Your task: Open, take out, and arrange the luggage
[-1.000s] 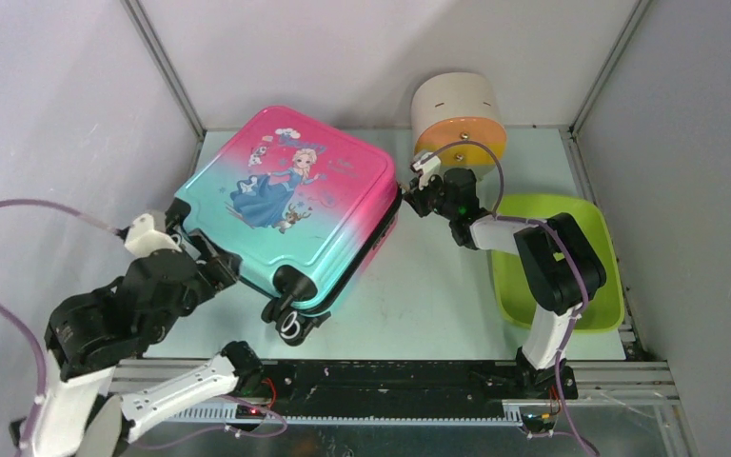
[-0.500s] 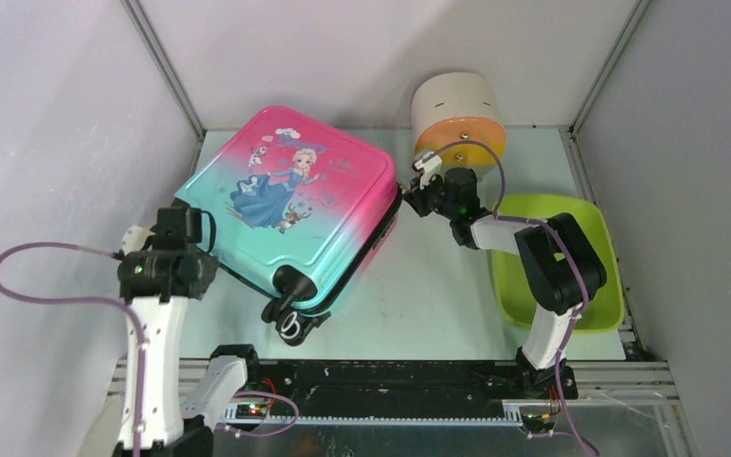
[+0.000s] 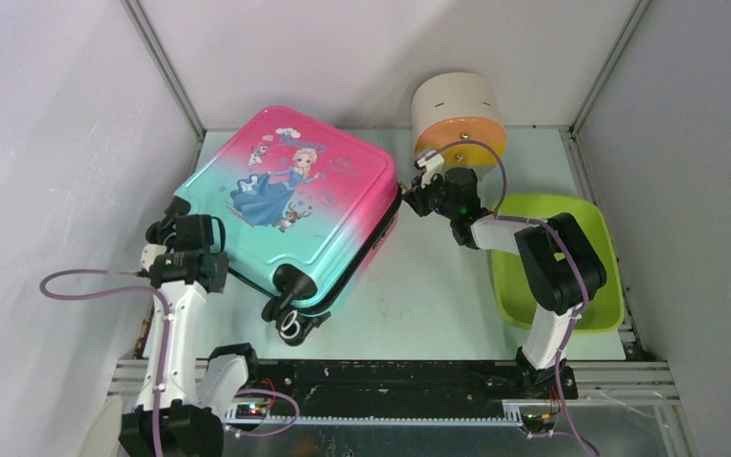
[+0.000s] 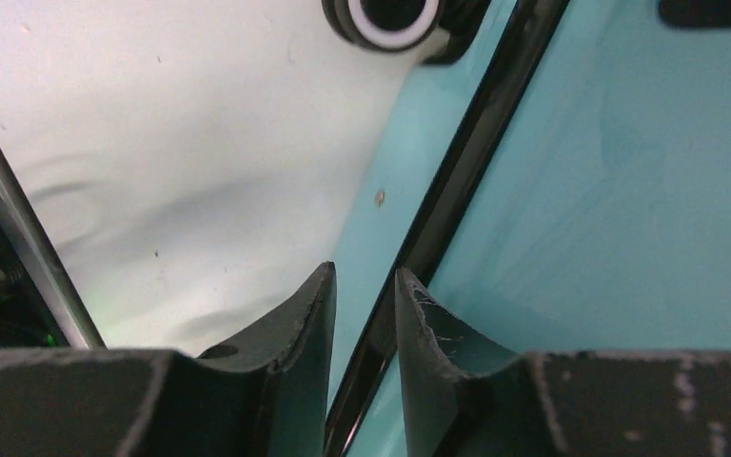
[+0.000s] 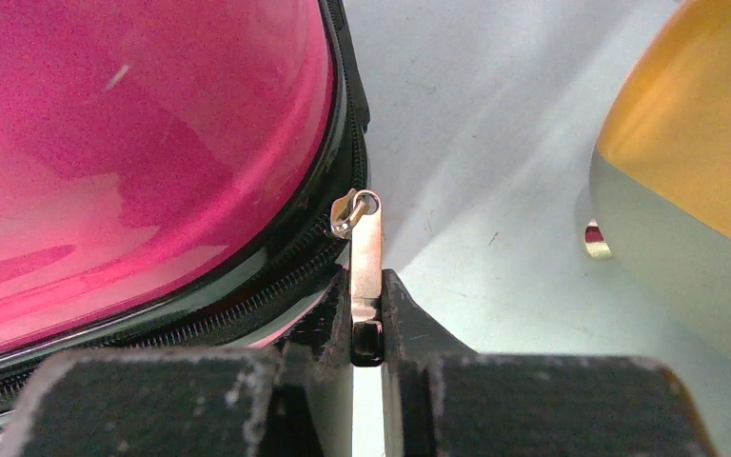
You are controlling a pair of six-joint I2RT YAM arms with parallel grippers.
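Tightly pinched between the fingertips of the right gripper (image 5: 366, 300) is the silver zipper pull (image 5: 366, 252) at the pink corner of the luggage (image 3: 286, 205). That arm reaches forward, its elbow above the green tray (image 3: 600, 286). The left gripper (image 4: 365, 286) has its fingers a narrow gap apart astride the black zipper trim (image 4: 466, 162) on the teal side; whether they grip it I cannot tell. Its forearm stands upright beside the case. The luggage lies closed, princess print up, at the far left of the table (image 3: 419, 286). Only the right wrist view shows the clamped pull clearly.
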